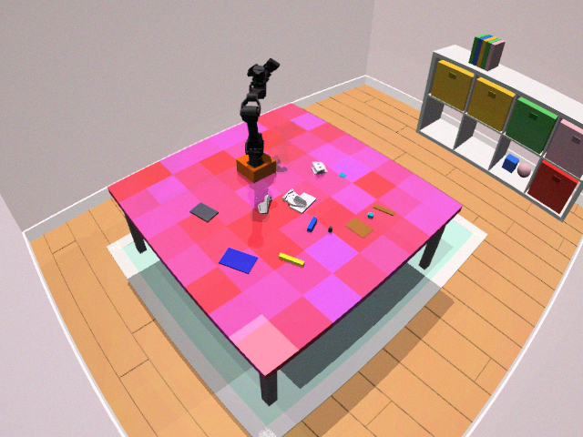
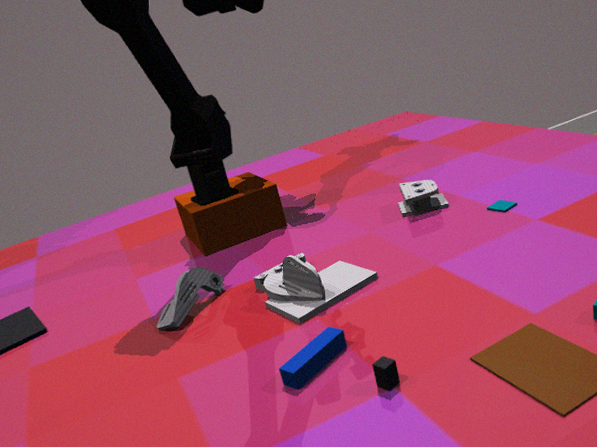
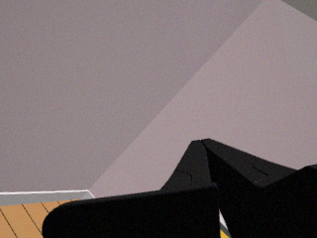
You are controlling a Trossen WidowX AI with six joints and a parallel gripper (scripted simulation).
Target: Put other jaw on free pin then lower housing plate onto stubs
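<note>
The white base [image 1: 308, 199] [image 2: 347, 275] lies on the table in front of the arm. A grey-white jaw [image 1: 298, 202] [image 2: 303, 280] with an upright fin sits over its left part; the free pin cannot be made out clearly. The other jaw [image 1: 265, 205] [image 2: 181, 302], grey and curved, lies apart on the table to the left of the base. The white housing plate piece [image 1: 318, 167] [image 2: 419, 188] stands apart, farther back to the right. My gripper [image 3: 200, 149] is shut and empty, its fingertips together, raised high above the table and away from all the parts.
An orange block [image 1: 254, 170] [image 2: 236, 222] carries the arm. A blue bar [image 1: 311, 224] [image 2: 314, 358], black block [image 1: 330, 229] [image 2: 386, 374] and brown sheet [image 1: 358, 228] [image 2: 549, 368] lie in front and to the right. A dark slab [image 1: 203, 212] [image 2: 15, 331] lies left.
</note>
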